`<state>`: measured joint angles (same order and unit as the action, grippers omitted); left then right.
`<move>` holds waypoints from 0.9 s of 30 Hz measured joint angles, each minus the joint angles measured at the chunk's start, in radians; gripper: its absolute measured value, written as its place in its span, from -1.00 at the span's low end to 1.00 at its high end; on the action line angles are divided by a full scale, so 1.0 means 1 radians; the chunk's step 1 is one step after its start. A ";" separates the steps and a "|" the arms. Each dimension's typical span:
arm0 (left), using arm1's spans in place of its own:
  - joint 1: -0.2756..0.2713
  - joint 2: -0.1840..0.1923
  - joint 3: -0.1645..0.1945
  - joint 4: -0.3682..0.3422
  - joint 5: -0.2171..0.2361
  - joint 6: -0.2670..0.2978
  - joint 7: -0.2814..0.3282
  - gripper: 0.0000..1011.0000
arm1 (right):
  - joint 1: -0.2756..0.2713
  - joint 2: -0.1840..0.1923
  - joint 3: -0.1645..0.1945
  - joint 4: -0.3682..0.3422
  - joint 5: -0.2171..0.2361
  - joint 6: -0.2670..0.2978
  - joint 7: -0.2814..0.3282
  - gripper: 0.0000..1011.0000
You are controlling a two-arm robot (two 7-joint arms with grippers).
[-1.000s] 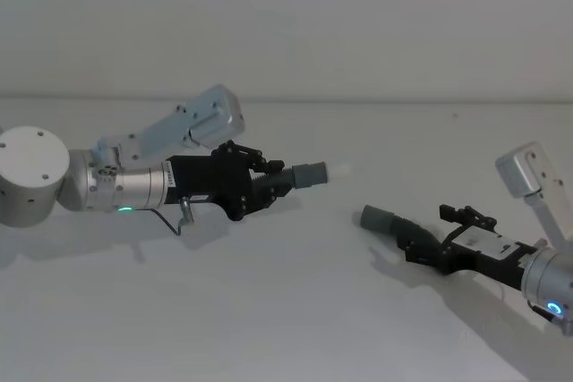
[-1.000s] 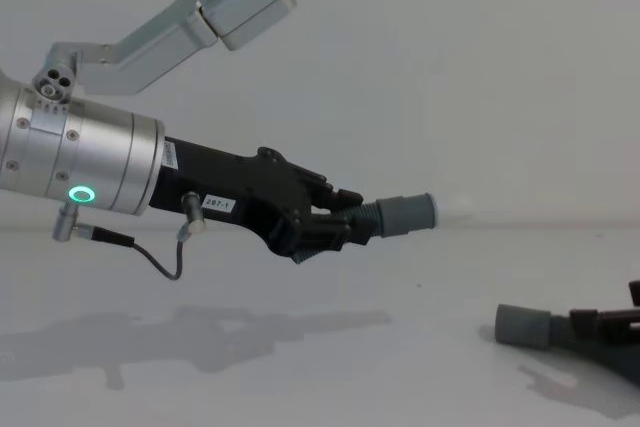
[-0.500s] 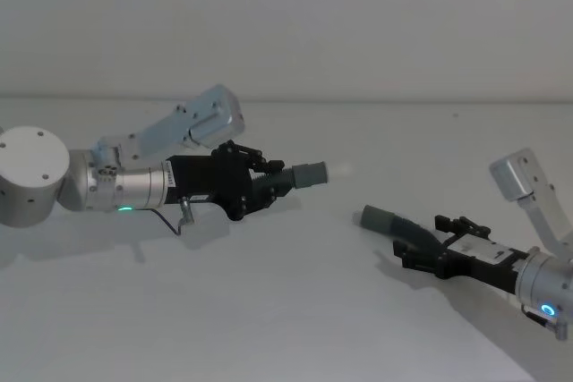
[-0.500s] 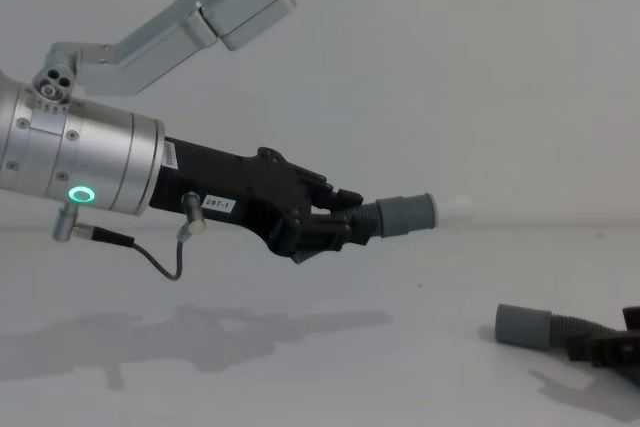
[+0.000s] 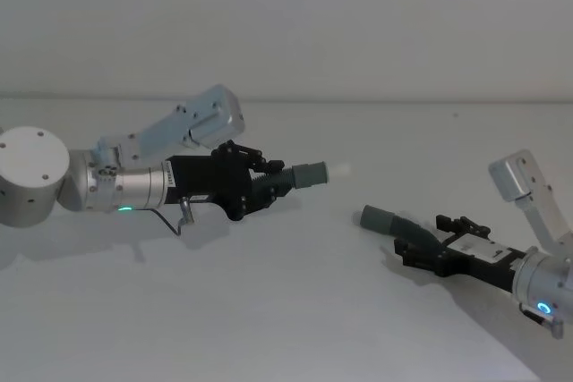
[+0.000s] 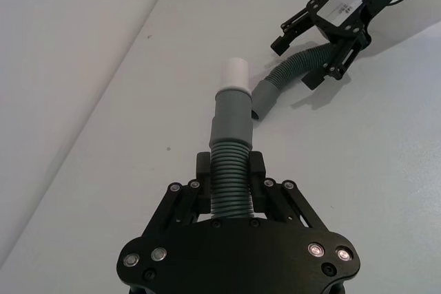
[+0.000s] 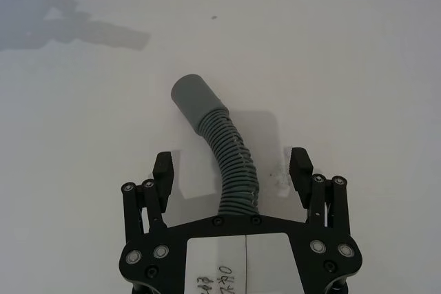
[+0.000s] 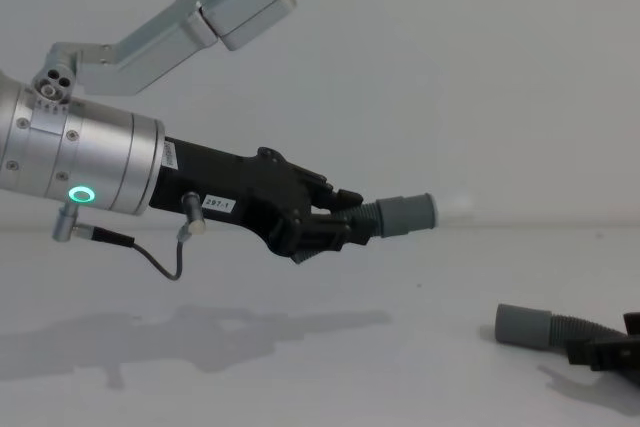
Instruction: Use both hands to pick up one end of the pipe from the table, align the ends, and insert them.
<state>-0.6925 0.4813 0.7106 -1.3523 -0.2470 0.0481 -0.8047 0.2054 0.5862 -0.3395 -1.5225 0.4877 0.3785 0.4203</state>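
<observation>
My left gripper is shut on the ribbed part of one pipe piece and holds it above the table. That piece's grey cuff end points toward the right and carries a white tip. The other pipe piece, short and curved, lies on the table with its cuff end facing left. My right gripper is open, one finger on each side of the ribbed part and not touching it.
The table is a plain white-grey surface that meets a pale wall at the back. Between the two cuffs lies a gap of bare table. The left arm's shadow falls on the table below it.
My right gripper has come down around the curved pipe piece, so more ribbed hose shows. The left arm and its piece have stayed put.
</observation>
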 joint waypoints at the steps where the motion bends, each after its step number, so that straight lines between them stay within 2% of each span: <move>1: 0.000 0.000 0.000 0.000 0.000 0.000 0.000 -0.39 | 0.002 -0.001 -0.001 0.003 0.000 -0.002 -0.001 0.98; 9: 0.000 0.000 0.000 0.000 0.000 0.000 0.000 -0.39 | 0.008 -0.005 -0.007 0.018 0.001 -0.010 -0.004 0.97; 15: 0.000 0.000 0.000 0.000 0.000 0.000 0.000 -0.39 | 0.011 -0.006 -0.009 0.024 0.001 -0.014 -0.006 0.78; 17: 0.000 0.000 0.000 0.000 0.000 0.000 0.000 -0.39 | 0.012 -0.007 -0.009 0.025 0.002 -0.014 -0.006 0.62; 22: 0.000 0.000 0.000 0.000 0.000 0.000 0.000 -0.39 | 0.013 -0.007 -0.010 0.028 0.002 -0.015 -0.007 0.37; 23: 0.000 0.000 0.000 0.000 0.000 0.000 0.000 -0.39 | 0.013 -0.007 -0.011 0.029 0.002 -0.016 -0.007 0.25; 27: 0.000 0.000 0.000 0.000 0.000 0.000 0.000 -0.39 | 0.014 -0.008 -0.011 0.030 0.002 -0.016 -0.007 0.04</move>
<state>-0.6925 0.4813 0.7106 -1.3522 -0.2470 0.0480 -0.8047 0.2191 0.5786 -0.3504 -1.4924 0.4901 0.3625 0.4129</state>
